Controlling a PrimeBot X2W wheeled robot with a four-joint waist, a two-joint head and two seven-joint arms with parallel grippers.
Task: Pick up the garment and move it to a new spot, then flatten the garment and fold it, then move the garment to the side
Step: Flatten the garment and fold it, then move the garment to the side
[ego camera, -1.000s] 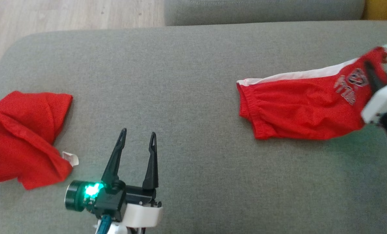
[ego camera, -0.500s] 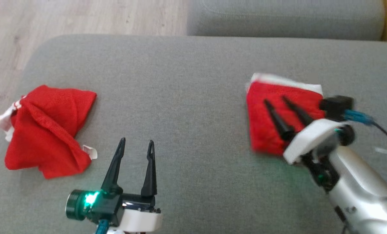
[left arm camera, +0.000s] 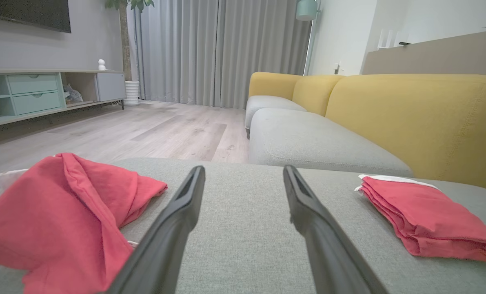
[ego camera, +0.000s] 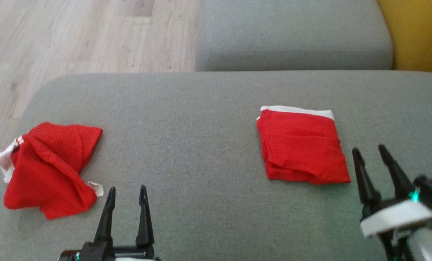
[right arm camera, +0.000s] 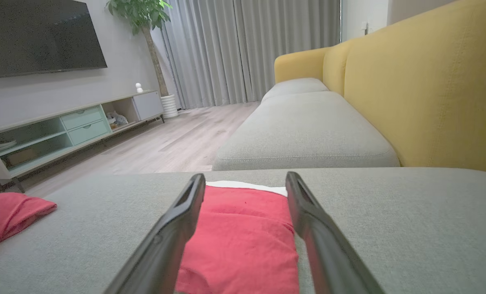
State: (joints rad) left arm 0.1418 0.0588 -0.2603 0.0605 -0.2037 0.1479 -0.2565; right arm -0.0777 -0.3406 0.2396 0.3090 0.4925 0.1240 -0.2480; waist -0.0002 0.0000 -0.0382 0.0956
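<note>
While the folded garment (ego camera: 301, 145) lay as a compact red rectangle toward the right end of the sofa seat (ego camera: 201, 119), roughly midway between its front and back edges, you had no grip on it. The right pincer (ego camera: 369, 149) stood released, jaws spread and empty. It was just beside the garment's front right corner and clear of the cloth. Its wrist view looked along both fingers onto the red stack, with the white band at the far edge. The left pincer (ego camera: 127, 188) was likewise released and empty, near the front edge and well apart from the folded piece. A second, crumpled red garment (ego camera: 49, 170) sat near the left end of the seat.

Judged from this layout, flattening and folding were complete, and the step in hand was the last one: moving the garment to the side. Whether its present place already counted as the side could not be told. If it did not, the next move called for you to:

1. Lower the right pincer onto the near edge.
2. Clench through all layers together.
3. Carry the stack low so it did not spring open.
</note>
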